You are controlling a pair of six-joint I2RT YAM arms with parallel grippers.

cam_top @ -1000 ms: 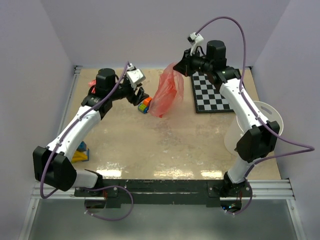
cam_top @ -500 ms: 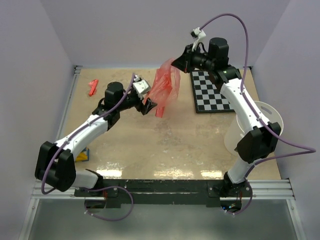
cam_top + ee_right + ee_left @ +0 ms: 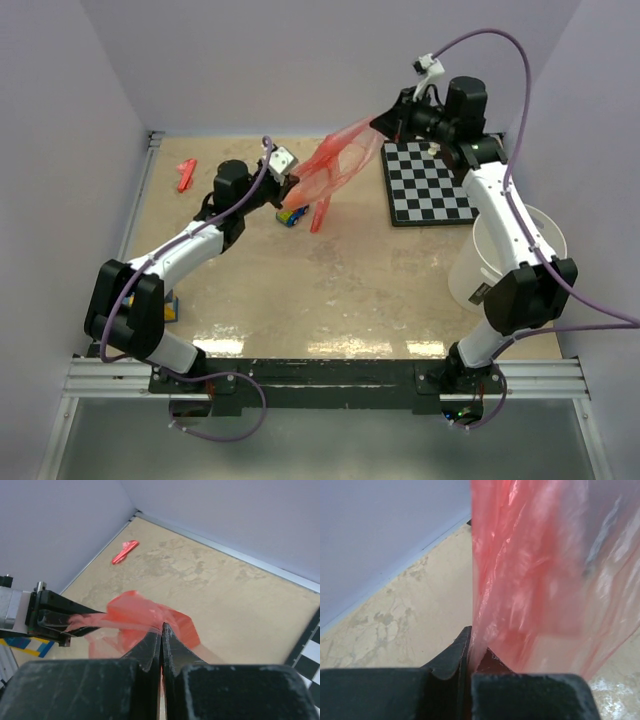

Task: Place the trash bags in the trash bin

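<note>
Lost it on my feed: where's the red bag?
Top view, far middle: the red bag stretches between the shut jaws of the left gripper and right gripper, left of the checkerboard.

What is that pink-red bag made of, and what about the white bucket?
The trash bag looks like thin plastic film: it is shiny and crinkled, and light shows through it. The trash bin is probably hard, smooth white plastic, since its walls hold a firm round shape.
</note>
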